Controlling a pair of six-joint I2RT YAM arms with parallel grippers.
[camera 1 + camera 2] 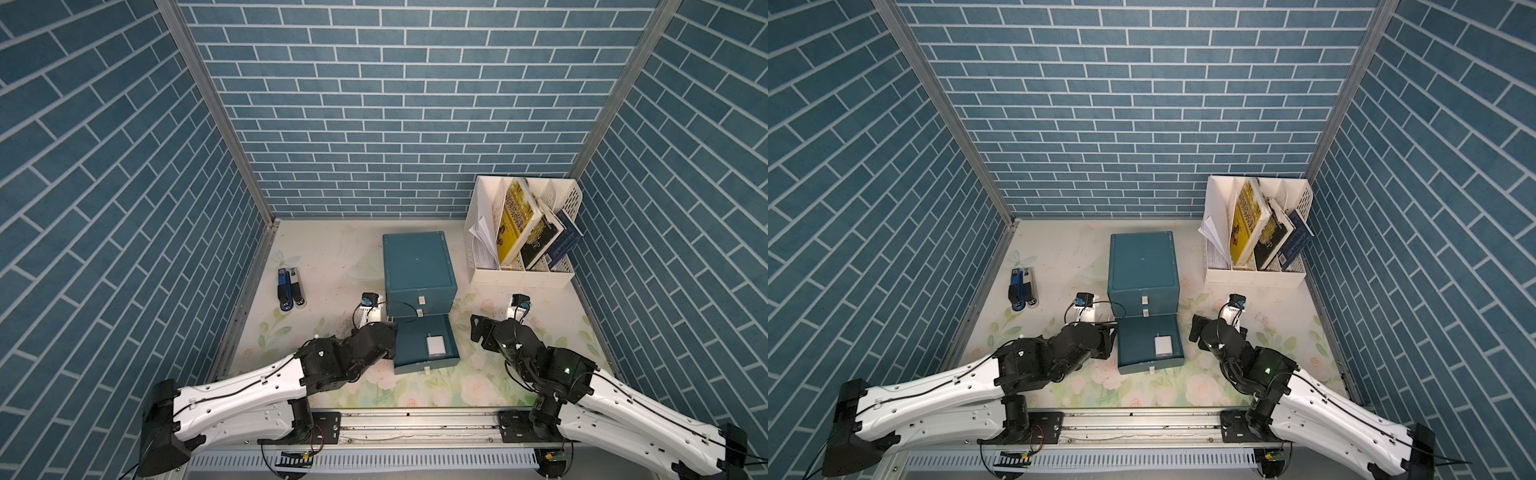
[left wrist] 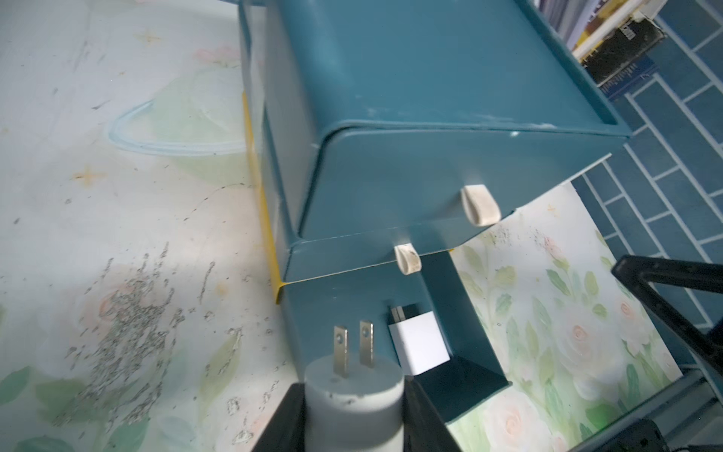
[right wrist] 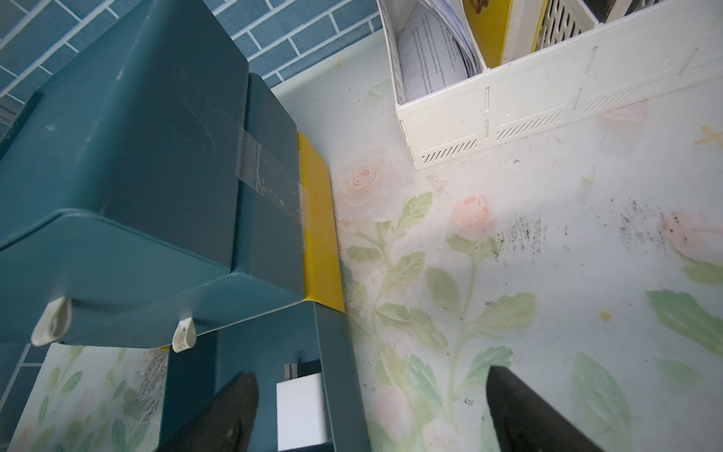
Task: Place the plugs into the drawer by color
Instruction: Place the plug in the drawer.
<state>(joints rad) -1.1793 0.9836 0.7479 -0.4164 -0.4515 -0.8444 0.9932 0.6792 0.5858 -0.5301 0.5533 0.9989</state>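
- Left wrist view: my left gripper (image 2: 354,418) is clamped tight on a pale plug (image 2: 354,385). A black finger (image 2: 424,415) presses each side of it. Its two prongs point out ahead of the wrist, towards the cabinet.
- The drawer's bottom compartment (image 2: 457,387) is pulled out, and the two above it are pushed in, so I can't see what they hold.
- A white plug (image 2: 418,344) lies flat inside that compartment, nearer its right wall. Its prongs face back towards the cabinet.
- The relation that matters: the held plug sits just outside the compartment's left wall, so the opening lies to the right of my tool, across that wall. Both top views show the left wrist tight against that same side.
- I can't tell whether the plug is high enough to clear the wall's rim.
- In the shade the held plug reads as white to me, so I judge it belongs in this compartment with the other one.
- My right gripper (image 3: 369,375) is spread wide and carries nothing. It hangs at the compartment's right wall, with one finger above the compartment and the other above the table (image 3: 547,235).
- The left arm has the load and is right beside the compartment, so I reckon the next move is a short sideways carry and a release.
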